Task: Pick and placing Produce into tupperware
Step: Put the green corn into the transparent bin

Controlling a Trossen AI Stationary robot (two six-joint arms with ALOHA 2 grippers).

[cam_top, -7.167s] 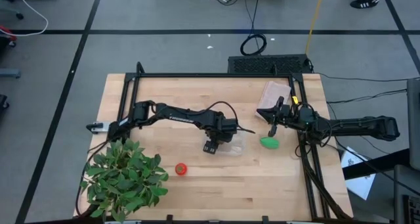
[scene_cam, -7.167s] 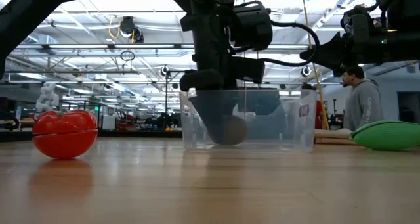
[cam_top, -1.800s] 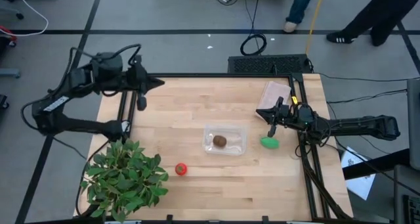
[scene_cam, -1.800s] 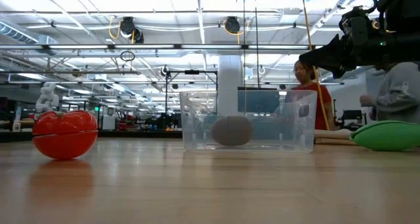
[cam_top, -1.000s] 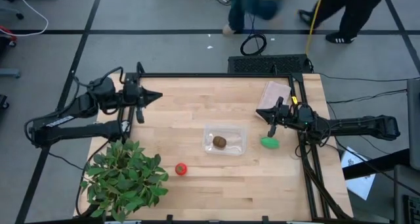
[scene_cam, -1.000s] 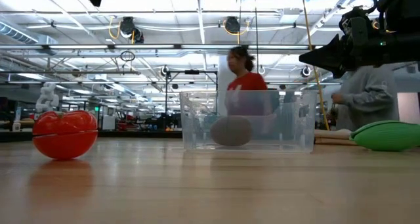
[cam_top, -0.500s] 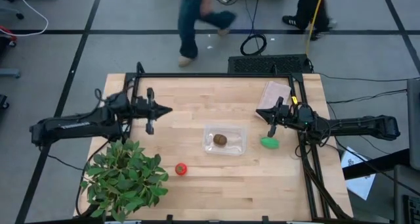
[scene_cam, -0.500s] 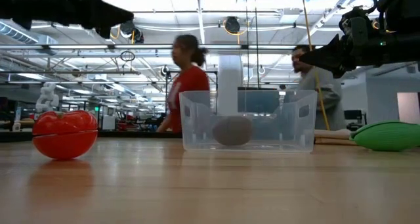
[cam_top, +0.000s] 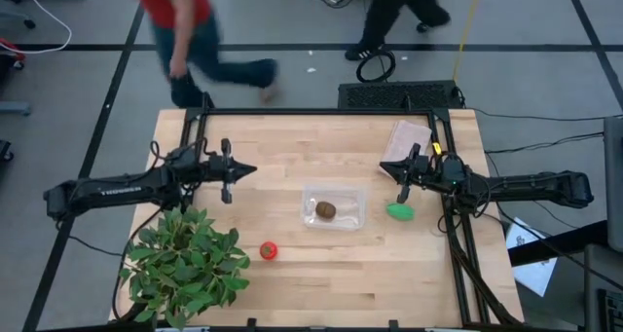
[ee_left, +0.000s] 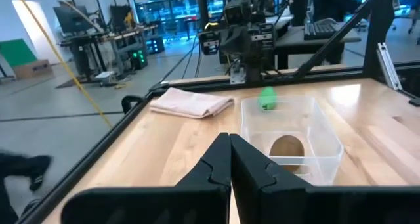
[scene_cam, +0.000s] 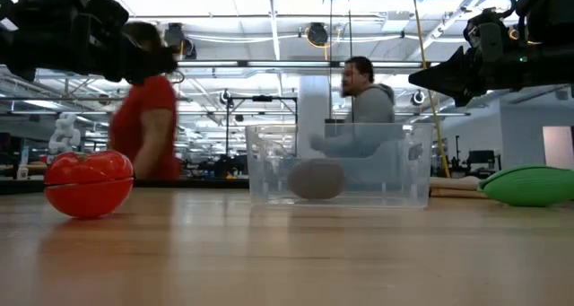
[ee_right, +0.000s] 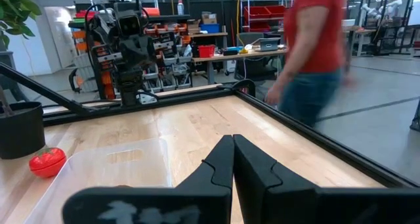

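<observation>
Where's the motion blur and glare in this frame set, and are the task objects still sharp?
High view: the person in red crossing behind the table is smeared; kiwi, tomato and green piece are crisp. Low view: ceiling lights blow out the top, the red shirt is soft, the tupperware is sharp. Right wrist view: the passer-by is blurred.

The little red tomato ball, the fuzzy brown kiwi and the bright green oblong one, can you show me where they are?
Little red tomato ball [cam_top: 268, 250], high view, its middle.
Fuzzy brown kiwi [cam_top: 325, 209], high view, its top, inside the clear plastic tupperware [cam_top: 354, 193].
Bright green oblong piece [cam_top: 399, 211], high view, its middle.
</observation>
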